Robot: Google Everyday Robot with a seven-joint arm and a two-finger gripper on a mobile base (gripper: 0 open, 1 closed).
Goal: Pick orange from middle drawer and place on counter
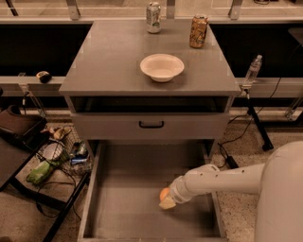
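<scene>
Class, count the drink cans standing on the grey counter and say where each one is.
2. A silver can stands at the back middle of the counter; a gold can right of it. The gripper is down in the middle drawer at the orange.

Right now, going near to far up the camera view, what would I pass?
Gripper at the orange in the middle drawer → black handle → white bowl on the counter → brown can → silver can
</scene>
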